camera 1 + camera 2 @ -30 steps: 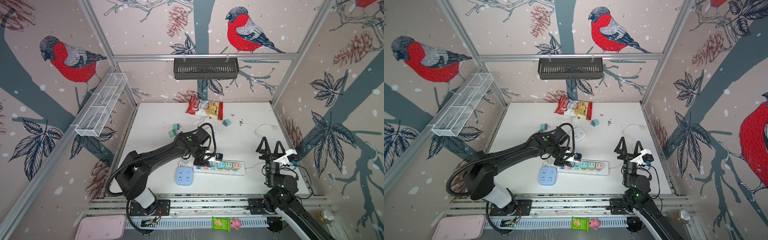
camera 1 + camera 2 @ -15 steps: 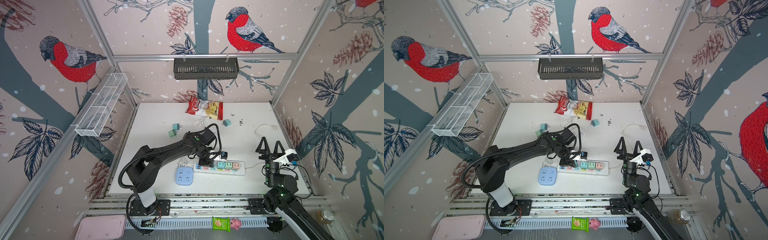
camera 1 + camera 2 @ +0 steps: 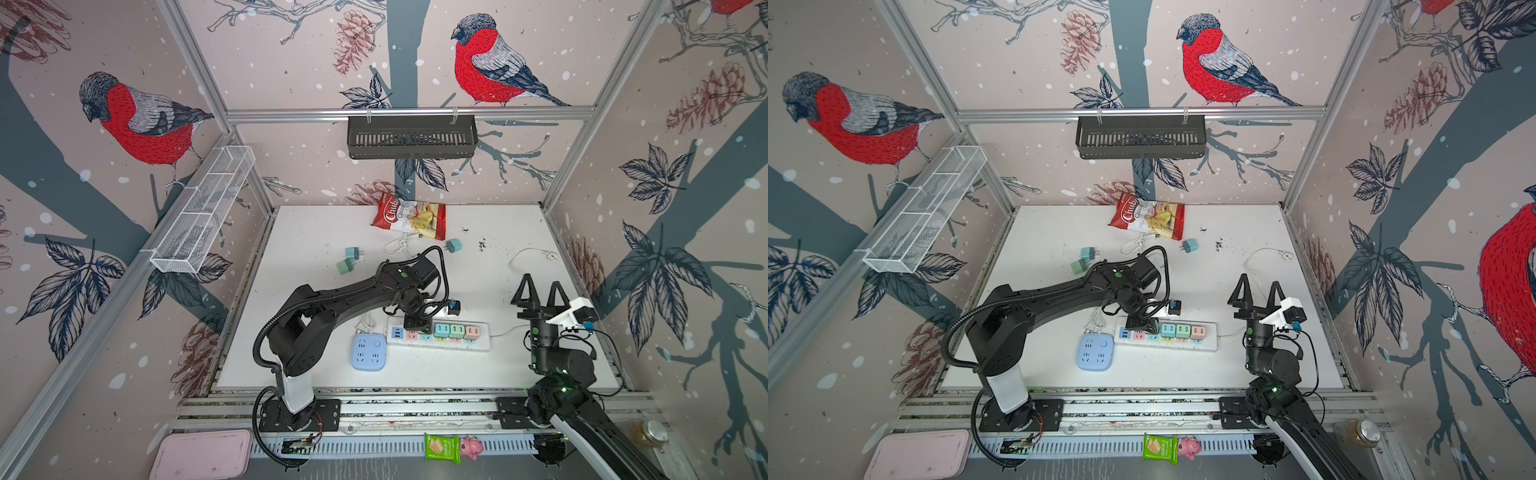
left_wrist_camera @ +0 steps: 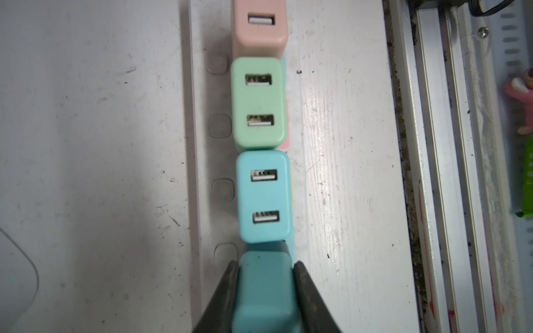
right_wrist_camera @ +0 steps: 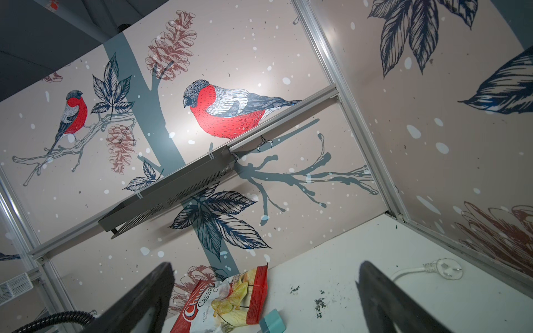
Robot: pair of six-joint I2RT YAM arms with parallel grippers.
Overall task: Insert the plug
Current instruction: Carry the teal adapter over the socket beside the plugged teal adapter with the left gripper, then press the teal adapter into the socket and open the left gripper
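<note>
- While the left gripper (image 4: 265, 266) clenches the teal square plastic plug (image 4: 264, 291) from both sides, this plug stands over the long white plastic power strip (image 4: 199, 144), just beside a light-blue square charger (image 4: 262, 196).
- The depth of its prongs is hidden.
- The right gripper (image 3: 541, 282) is released and empty, well apart from the strip.

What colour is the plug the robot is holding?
The plug is teal; clearest in the left wrist view.

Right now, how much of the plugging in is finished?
Done: pink charger, green charger and blue charger sit in the power strip. In hand: the left fingers pinch a teal charger at the next socket; whether it's seated is hidden. Left: probably push down, let go. The right fingers are open.
</note>
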